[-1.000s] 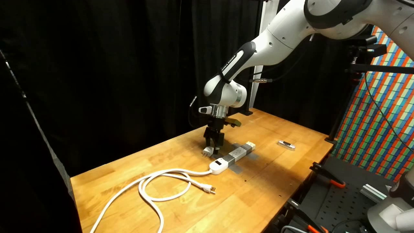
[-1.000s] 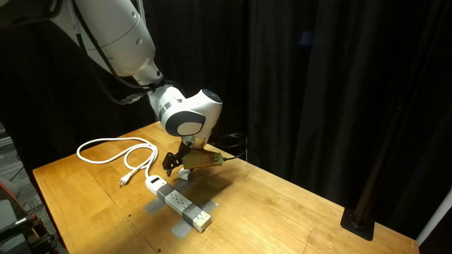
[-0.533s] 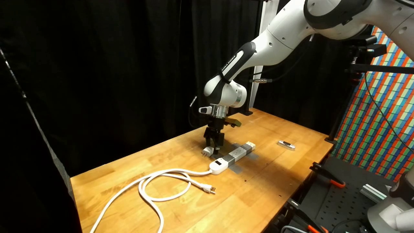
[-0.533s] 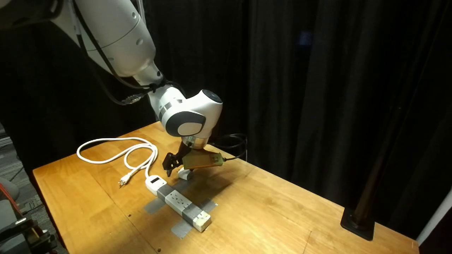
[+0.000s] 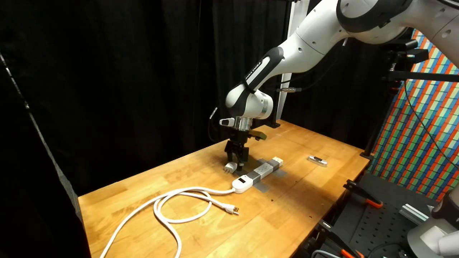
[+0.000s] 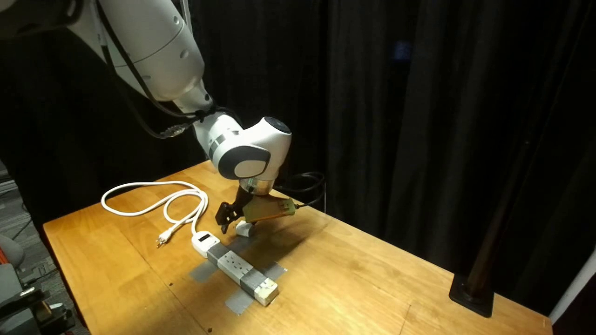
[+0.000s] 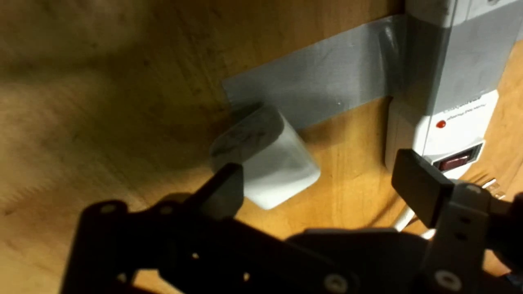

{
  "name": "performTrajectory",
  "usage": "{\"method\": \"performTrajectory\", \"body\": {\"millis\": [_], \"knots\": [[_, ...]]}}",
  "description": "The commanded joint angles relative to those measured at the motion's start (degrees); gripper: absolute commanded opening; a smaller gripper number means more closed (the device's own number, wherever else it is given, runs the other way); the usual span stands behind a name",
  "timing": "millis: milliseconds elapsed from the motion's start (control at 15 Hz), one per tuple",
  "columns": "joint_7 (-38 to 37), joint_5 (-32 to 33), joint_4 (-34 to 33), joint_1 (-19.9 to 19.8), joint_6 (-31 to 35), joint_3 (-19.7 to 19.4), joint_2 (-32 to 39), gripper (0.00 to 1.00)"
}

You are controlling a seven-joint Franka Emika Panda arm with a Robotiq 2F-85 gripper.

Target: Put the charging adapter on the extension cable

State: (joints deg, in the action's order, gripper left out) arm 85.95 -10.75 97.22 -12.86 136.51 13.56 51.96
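The charging adapter [image 7: 282, 171], a small white block, lies on the wooden table beside the extension cable [image 7: 461, 118]. Its metal prongs show in an exterior view, where the adapter [image 5: 230, 167] sits at the fingertips. My gripper [image 7: 318, 178] is open just over the table with nothing clamped. In the wrist view the left finger overlaps the adapter's near side; whether they touch I cannot tell. The right finger stands close to the switch end of the strip. Grey tape fixes the extension cable [image 6: 233, 264] to the table, and its sockets face up. Part of the adapter [image 6: 243, 229] is hidden behind the hand.
The strip's white cord [image 5: 195, 189] loops over the table and ends in a plug [image 5: 229, 208]. A small silver and dark object [image 5: 317, 161] lies toward the far side. Clamps [image 5: 364, 193] grip the table edge. A black post base [image 6: 472, 295] stands near a corner.
The hand has stayed practically still. Its fingers stay as far apart as before. Adapter and strip have not visibly moved.
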Motion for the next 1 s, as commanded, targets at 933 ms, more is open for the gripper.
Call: {"method": "performTrajectory", "body": {"millis": [933], "knots": [[11.3, 7.1, -0.2, 5.8, 22.7, -0.3, 1.3, 1.00]]}}
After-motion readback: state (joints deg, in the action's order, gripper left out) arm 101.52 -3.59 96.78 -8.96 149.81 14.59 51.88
